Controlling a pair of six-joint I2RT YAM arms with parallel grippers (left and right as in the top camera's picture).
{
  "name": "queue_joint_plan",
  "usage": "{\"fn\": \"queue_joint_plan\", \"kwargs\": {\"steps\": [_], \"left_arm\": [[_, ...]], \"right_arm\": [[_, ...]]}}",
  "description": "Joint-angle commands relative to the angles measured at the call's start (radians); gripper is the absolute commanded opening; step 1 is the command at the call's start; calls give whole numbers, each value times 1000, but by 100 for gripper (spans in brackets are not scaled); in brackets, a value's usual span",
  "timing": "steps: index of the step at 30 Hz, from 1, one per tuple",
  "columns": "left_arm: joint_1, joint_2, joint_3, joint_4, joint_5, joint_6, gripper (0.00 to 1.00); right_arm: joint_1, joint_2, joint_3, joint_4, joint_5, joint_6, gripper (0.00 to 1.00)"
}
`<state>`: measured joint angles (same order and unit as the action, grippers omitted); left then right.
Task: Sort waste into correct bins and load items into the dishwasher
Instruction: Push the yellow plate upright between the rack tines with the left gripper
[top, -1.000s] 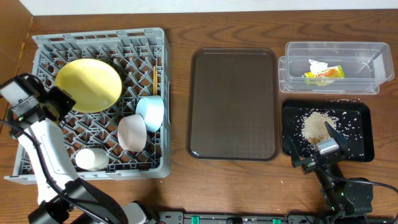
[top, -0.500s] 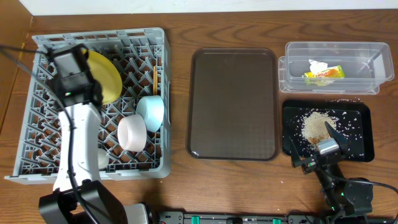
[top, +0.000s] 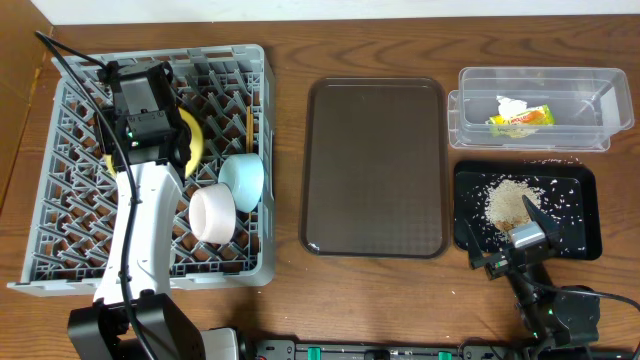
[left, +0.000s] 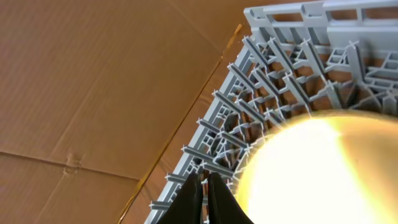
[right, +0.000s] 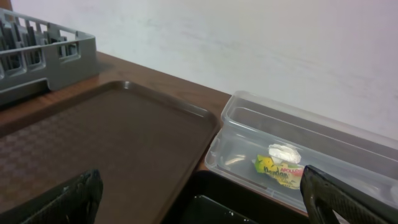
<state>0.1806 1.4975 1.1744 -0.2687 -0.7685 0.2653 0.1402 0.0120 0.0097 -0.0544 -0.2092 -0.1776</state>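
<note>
Left pincer (left: 200, 198) looks pinched together on nothing, yellow plate (left: 317, 168) just right of it in the rack (left: 348, 28). Probably light, stiff, slick plastic, so I'd grab the rim.

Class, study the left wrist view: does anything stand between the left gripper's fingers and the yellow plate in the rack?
Nothing visible does. The left gripper, fingers pressed together, sits just beside the rim of the yellow plate. Only the ribs of the grey rack show behind them.
</note>
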Motion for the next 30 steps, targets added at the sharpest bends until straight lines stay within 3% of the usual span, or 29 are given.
{"fn": "queue_joint_plan", "kwargs": {"steps": [1,8,10,12,16,18,20,25,30], "left_arm": [[-1,-14,5,-27,37,11,8],[0,-9,5,-41,34,-15,8],[12,-17,5,-63,14,-171,46],[75,-45,5,-152,136,-402,53],[260,-85,5,-218,692,-531,79],[371,-95,5,-225,978,-533,80],[465,-96,5,-236,1138,-534,76],[618,-53,5,-312,1230,-586,75],[657,51,5,-336,1409,-586,66]], "right_arm": [[-15,-2,-4,1,-5,-11,99],[-15,-2,-4,1,-5,-11,99],[-15,-2,-4,1,-5,-11,99],[-15,-2,-4,1,-5,-11,99],[-15,-2,-4,1,-5,-11,99],[-15,-2,-4,1,-5,-11,99],[-15,-2,-4,1,-5,-11,99],[-15,-2,-4,1,-5,-11,99],[-15,-2,-4,1,-5,-11,99]]}}
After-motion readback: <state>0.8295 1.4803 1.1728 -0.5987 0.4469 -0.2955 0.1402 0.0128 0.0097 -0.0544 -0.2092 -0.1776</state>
